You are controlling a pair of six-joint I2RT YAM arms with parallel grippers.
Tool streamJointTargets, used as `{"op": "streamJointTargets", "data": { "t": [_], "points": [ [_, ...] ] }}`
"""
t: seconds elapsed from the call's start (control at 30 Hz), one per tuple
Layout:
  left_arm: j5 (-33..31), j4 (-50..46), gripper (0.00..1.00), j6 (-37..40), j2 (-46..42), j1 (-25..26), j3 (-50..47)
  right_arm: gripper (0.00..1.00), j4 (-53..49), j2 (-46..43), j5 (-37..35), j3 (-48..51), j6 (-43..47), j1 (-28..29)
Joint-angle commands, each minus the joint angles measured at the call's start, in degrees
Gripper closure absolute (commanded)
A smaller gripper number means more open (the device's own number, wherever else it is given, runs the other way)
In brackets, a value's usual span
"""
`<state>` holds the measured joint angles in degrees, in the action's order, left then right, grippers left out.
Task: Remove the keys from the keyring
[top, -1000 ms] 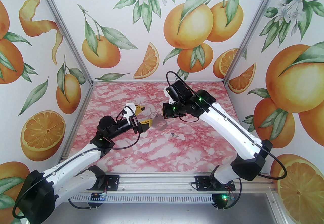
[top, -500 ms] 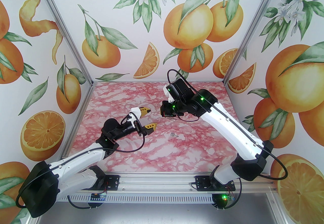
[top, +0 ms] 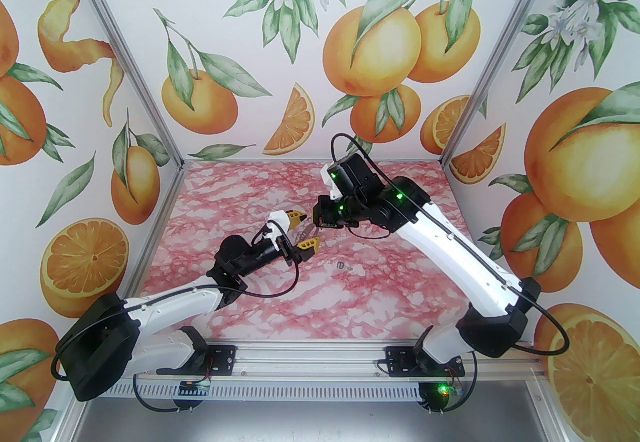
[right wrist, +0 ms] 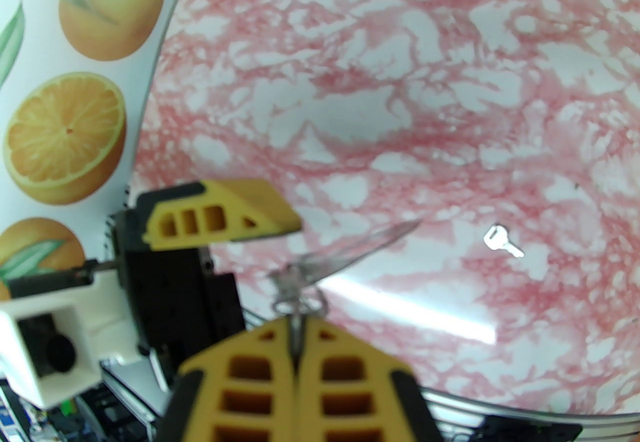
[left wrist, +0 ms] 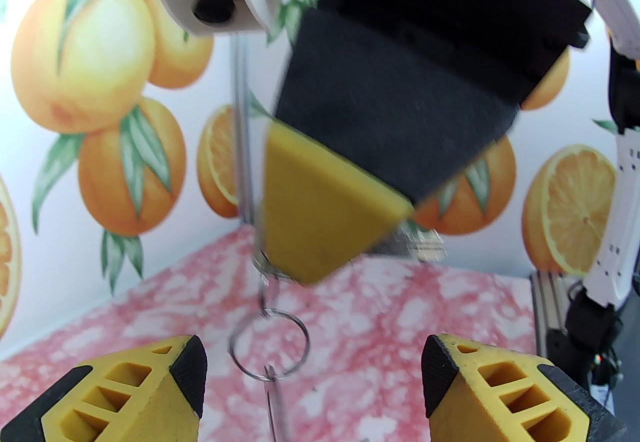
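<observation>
Mid-table, above the pink marble table (top: 350,320), both arms meet tip to tip.

Progress: one loose key (right wrist: 502,241) lies flat on the table, off the bunch, nearer the grippers than the bases and apart from both. I count that one as done. The rest isn't. At least one hanging key (right wrist: 370,242) (blurred blade) sticks out from the bunch. Can't count what's left, too blurry.

R gripper (right wrist: 298,325): fingers pressed together, keyring (right wrist: 297,297) pinched at the tips, held up in the air. Most of the loop is hidden; only small rings + a metal stub show.

L gripper (left wrist: 315,360): jaws well apart, nothing in them. A thin wire ring (left wrist: 270,347) dangles under R's fingertip. It sits between L's two fingers, off-centre, touching neither as far as I can see.

Judgement: L is lined up to nip that ring & pull it off. Thin target, easy to miss.
</observation>
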<state>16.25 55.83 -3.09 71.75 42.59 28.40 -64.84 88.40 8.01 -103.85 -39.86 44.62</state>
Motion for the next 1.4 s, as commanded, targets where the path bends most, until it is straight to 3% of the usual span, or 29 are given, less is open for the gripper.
{"op": "streamJointTargets", "data": {
  "t": [0.0, 0.4, 0.7, 0.93, 1.13, 1.27, 1.3, 1.37],
  "points": [
    [-5.49, 3.91, 0.31, -1.03, 1.26, 0.28, 0.32, 1.0, 3.24, -2.23, 0.89, 0.65, -1.54, 0.27],
    [-7.8, 6.06, 0.28, 3.06, 2.28, 2.91, -0.23, 1.0, 6.11, -3.23, -0.94, 2.12, -6.51, 0.63],
    [-22.68, 5.03, 0.27, 3.39, 1.84, 3.82, -1.12, 1.0, 10.79, -3.63, -3.12, 4.41, -11.53, 3.1],
    [-21.44, 4.12, 0.3, 4.98, 1.25, 3.91, -1.71, 1.0, 11.93, -4.27, -6.26, 4.96, -12.7, 3.2],
    [-16.5, 4.9, 0.29, 6.46, 0.48, 4.01, -2.56, 1.0, 12.61, -3.98, -7.83, 4.27, -13.3, 3.24],
    [-19.41, 4.85, 0.3, 7.44, -0.53, 4.0, -2.31, 1.0, 13.05, -3.98, -7.83, 4.36, -13.65, 3.36],
    [-23.71, 3.6, 0.33, 7.77, -1.77, 4.05, -1.88, 1.0, 13.67, -4.4, -8.14, 5.06, -14.01, 3.34],
    [-23.97, 3.73, 0.38, 8.52, -2.44, 4.04, -2.01, 1.0, 14.15, -4.87, -8.71, 5.8, -14.55, 3.29]
  ]
}}
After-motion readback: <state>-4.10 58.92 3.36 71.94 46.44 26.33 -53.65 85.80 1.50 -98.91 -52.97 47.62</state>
